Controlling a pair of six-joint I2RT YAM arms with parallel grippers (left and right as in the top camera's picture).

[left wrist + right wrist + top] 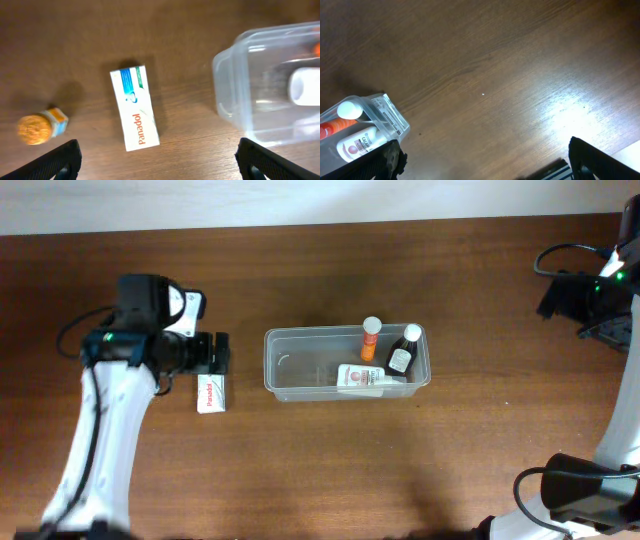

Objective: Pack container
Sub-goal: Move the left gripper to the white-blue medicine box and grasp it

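Brown wooden table [320, 470] carries the container [290, 375] at its middle, some bottles [371, 340] already inside. I judge it light, thin-walled and slippery, so I would grip its rim. Both the left gripper [157, 157] and the right gripper [485, 162] have jaws spread wide, holding nothing.

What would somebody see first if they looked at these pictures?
First, the clear container in the middle of the brown table, with three small bottles sitting in its right end. Next, the white Panadol box lying outside on the table, just left of the container.
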